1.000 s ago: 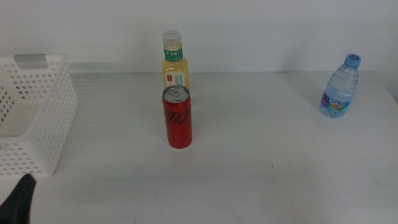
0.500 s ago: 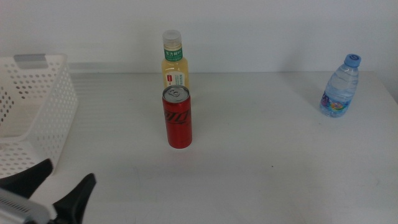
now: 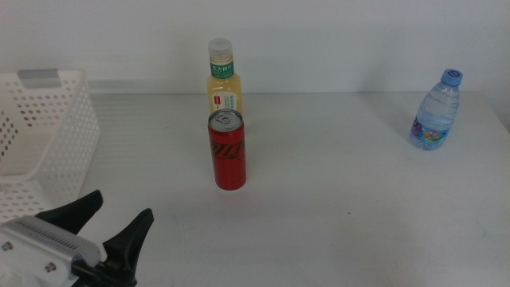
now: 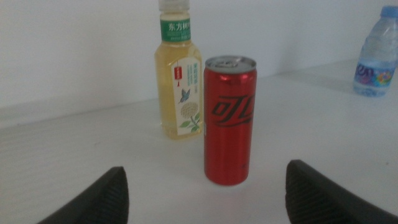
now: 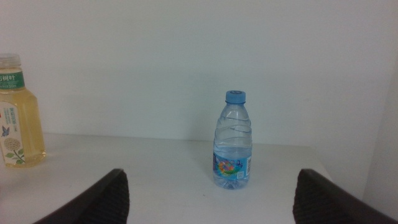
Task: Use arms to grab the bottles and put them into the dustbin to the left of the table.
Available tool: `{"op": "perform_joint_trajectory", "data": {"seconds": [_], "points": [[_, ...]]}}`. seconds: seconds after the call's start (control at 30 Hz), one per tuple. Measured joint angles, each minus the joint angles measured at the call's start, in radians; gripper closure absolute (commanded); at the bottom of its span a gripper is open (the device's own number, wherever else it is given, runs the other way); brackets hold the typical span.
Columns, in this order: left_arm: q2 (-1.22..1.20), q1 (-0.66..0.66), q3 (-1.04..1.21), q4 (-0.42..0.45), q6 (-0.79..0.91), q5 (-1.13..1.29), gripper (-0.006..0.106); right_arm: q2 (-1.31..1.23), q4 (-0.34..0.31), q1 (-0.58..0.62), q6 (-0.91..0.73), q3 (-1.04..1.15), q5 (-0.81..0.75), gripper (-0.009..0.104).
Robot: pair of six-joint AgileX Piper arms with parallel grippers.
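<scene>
The left gripper [image 3: 111, 223] sits low over the table [image 3: 351, 231] with its two dark jaws spread wide and nothing between them, and the red can [image 3: 227, 151] stands upright well ahead of it, roughly on the line between the jaw tips in the left wrist view. Directly behind the can, farther from this gripper and close to it, stands the yellow drink bottle [image 3: 224, 77] with its white cap; the dustbin [image 3: 56, 159] is just beside the gripper on its outer side, so the carry looks short. The can appears to be thin metal: light, smooth and likely slick, and easy to dent or tip, so I would close on the middle of its straight wall, below the rim, with a modest squeeze. The yellow bottle so near behind it leaves little room to overshoot. The right gripper [image 5: 211, 211] is out of the middle view; its jaws also stand wide apart and empty, facing the small water bottle [image 5: 232, 140], which stands upright ahead of it and well apart from the other two. That bottle looks like soft clear plastic, probably light and yielding, with a taper toward the blue cap, so the labelled lower body seems the steadier place to grip.
</scene>
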Motion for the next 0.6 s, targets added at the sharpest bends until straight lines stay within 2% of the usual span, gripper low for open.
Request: {"op": "perform_joint_trajectory", "data": {"seconds": [0.17,0.6], "points": [[0.096,0.0,-0.008,0.0,-0.044,-0.102,0.023,0.0,0.0,0.0,0.0,0.0,0.0,0.018],[0.175,0.0,-0.008,0.022,-0.12,-0.119,0.023,0.0,0.0,0.0,0.0,0.0,0.0,0.018]]}}
